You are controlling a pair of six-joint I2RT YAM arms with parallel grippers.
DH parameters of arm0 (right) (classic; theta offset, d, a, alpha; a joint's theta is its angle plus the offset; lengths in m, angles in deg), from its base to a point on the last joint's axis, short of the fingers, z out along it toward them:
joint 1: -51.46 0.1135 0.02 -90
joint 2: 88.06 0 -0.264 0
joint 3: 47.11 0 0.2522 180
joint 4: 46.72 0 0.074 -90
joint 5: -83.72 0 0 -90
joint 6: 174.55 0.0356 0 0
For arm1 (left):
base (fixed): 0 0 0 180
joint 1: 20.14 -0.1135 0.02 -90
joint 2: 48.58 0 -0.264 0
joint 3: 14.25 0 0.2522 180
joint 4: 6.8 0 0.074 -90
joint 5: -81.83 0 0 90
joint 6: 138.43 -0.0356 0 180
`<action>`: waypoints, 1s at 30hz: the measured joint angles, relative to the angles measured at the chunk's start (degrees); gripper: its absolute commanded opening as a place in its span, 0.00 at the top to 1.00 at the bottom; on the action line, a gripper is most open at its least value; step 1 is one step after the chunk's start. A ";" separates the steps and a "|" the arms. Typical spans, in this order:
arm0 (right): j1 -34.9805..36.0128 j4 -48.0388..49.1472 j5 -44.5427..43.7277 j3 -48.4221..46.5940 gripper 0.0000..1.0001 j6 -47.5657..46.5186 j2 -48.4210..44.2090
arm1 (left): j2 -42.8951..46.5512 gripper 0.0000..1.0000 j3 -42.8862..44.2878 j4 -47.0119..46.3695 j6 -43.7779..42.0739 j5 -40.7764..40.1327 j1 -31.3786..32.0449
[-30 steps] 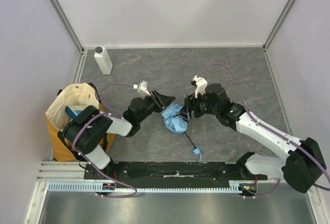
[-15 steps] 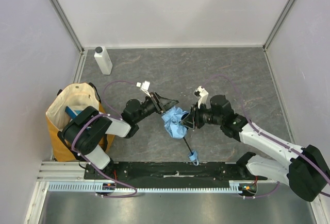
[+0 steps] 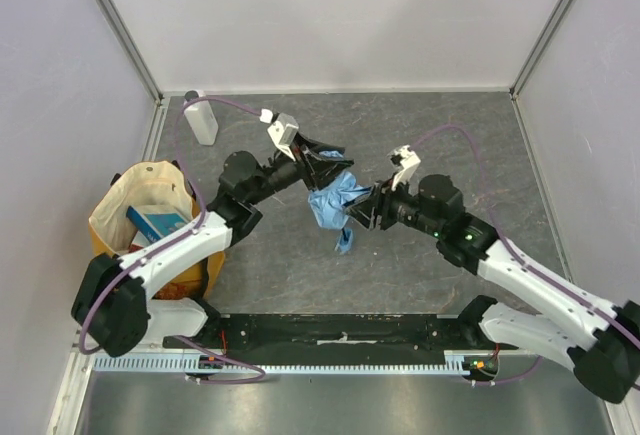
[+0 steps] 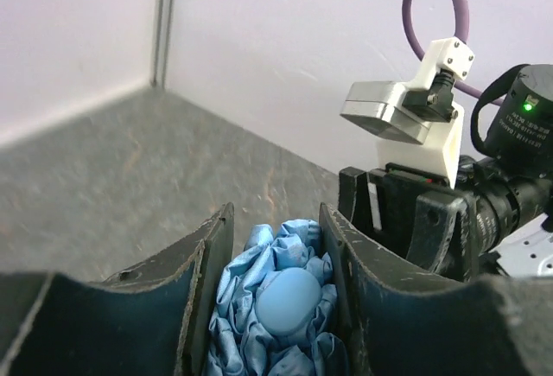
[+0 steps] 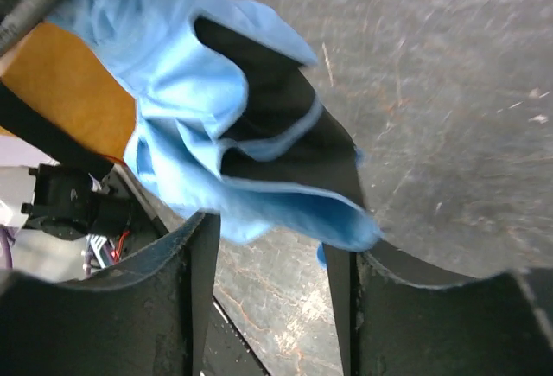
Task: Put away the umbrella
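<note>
The umbrella (image 3: 333,202) is a crumpled light-blue bundle held above the table's middle, with a tail of fabric hanging below it. My left gripper (image 3: 322,163) is shut on it from the far left. In the left wrist view the fabric and a rounded blue cap (image 4: 289,300) fill the gap between the fingers (image 4: 212,251) of that gripper (image 4: 276,220). My right gripper (image 3: 362,212) sits just right of the bundle, open. In the right wrist view the umbrella's folds (image 5: 186,91) hang at that gripper's tips (image 5: 272,238), with bare table showing between the jaws.
A yellow-and-cream tote bag (image 3: 130,217) stands open at the left edge with a blue box inside. A white bottle (image 3: 200,120) stands at the far left corner. Metal frame posts and walls ring the grey table (image 3: 450,135).
The left arm has lifted the umbrella off the table and carried it up and away from the front edge. The shaft end no longer lies on the table. The right gripper followed, closing then reopening.
</note>
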 measured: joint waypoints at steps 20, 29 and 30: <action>0.28 -8.35 -11.19 4.17 0.38 -1.05 -11.10 | -9.14 0.98 -14.32 -6.56 -20.44 -7.28 9.09; 0.24 -8.28 -10.60 9.55 0.35 -0.85 -13.55 | -19.56 0.98 -23.47 -37.75 -15.91 -15.17 12.63; 0.24 -8.50 -10.16 9.86 0.32 -0.96 -13.38 | -18.58 0.98 -21.75 -33.59 -15.72 -14.99 12.63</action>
